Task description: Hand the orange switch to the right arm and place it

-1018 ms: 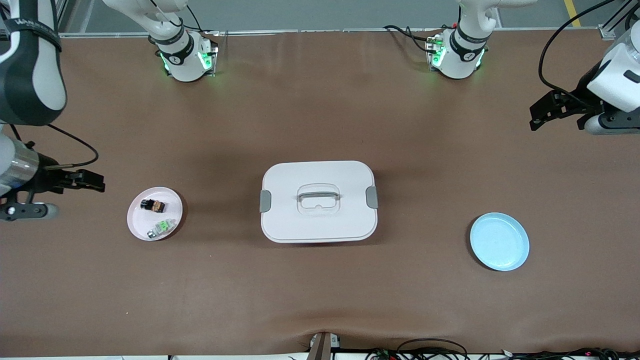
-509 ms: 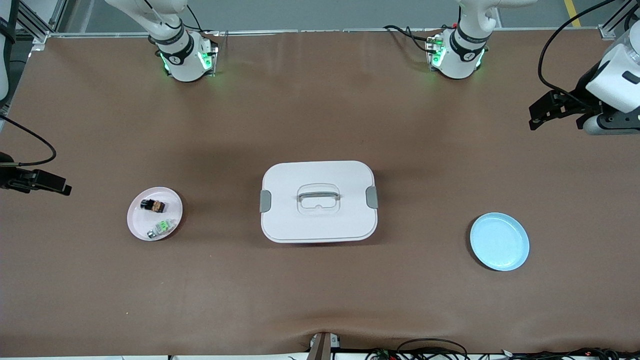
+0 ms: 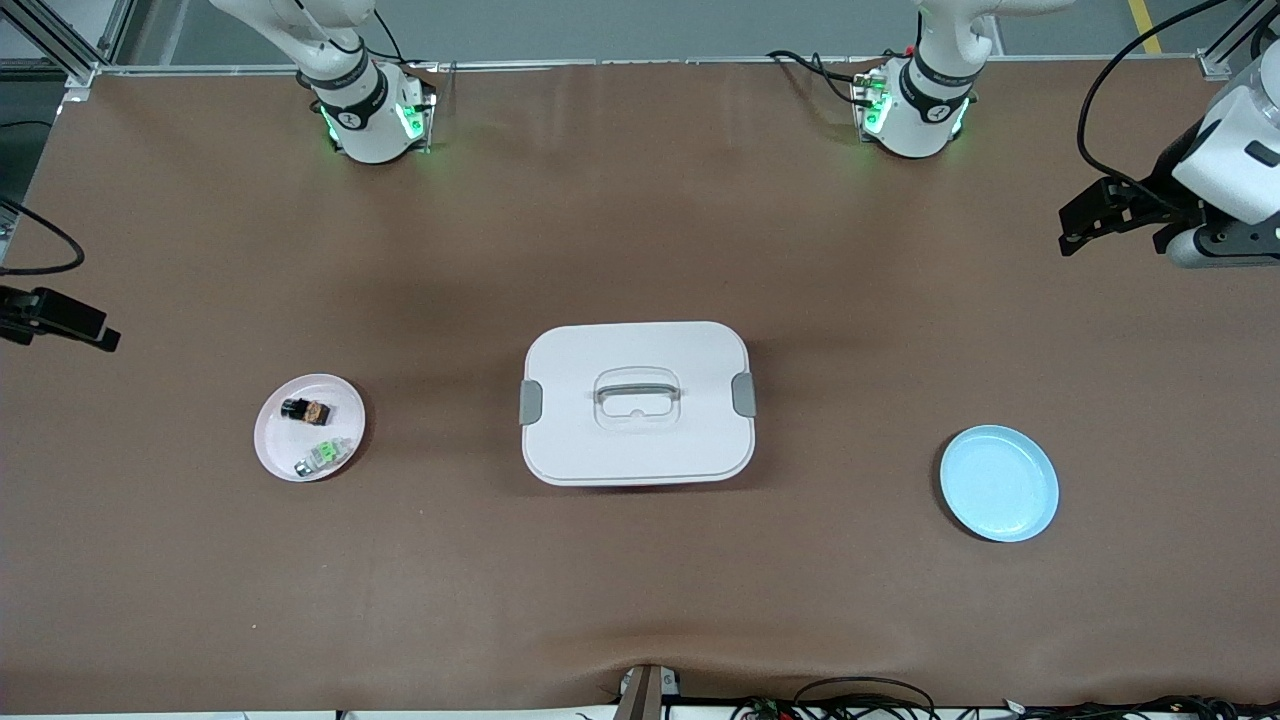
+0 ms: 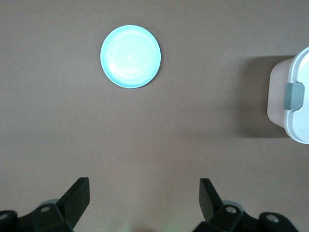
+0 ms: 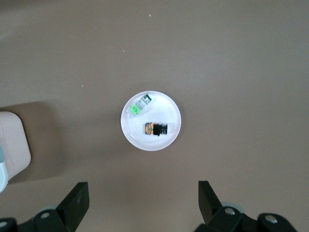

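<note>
Orange switch [image 3: 308, 410]: lies on the pink plate [image 3: 275, 445], beside a green switch [image 3: 322, 455]
Right pincer [image 5: 143, 193]: wide open, empty; above that plate
Left pincer [image 4: 144, 191]: open, empty; waits by the blue plate [image 3: 1000, 483]

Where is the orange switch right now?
The orange switch lies on the pink plate toward the right arm's end of the table, beside the green switch.

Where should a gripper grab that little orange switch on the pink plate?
Probably from straight above, fingers closing across its short width. The orange switch lies flat on the pink plate as a small oblong, with the green switch beside it but apart, so there looks to be room. Both the right gripper and left gripper are open.
</note>
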